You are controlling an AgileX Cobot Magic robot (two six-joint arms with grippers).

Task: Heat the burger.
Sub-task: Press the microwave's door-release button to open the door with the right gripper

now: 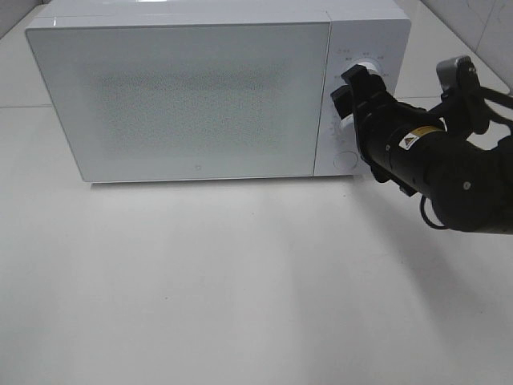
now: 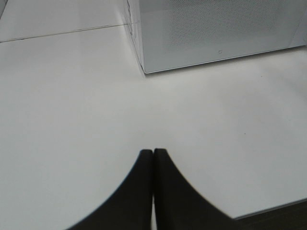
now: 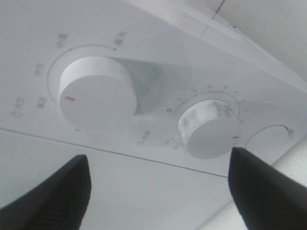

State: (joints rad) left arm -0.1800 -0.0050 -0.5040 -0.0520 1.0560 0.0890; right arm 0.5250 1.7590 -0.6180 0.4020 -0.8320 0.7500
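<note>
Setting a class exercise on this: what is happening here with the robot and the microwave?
The right pincer hangs open in front of the microwave's control panel, facing its two knobs and gripping neither. The microwave door is closed, and the burger is not in view. The left pincer is shut, holding nothing, over the white table.

I cannot see inside the microwave (image 1: 192,96), because its speckled door (image 1: 184,104) is shut. The right pincer (image 1: 346,88) stands at 3 o'clock of the door and covers part of the middle knob (image 1: 346,126). The tiny marks (image 3: 40,71) round the knobs are too blurry to read. The right arm (image 1: 457,168) runs off the picture at 3 o'clock. The left pincer (image 2: 153,155) shows only its dark tips, and the rest is cut off. The table (image 1: 240,281) is cut off at the left, right and bottom.
</note>
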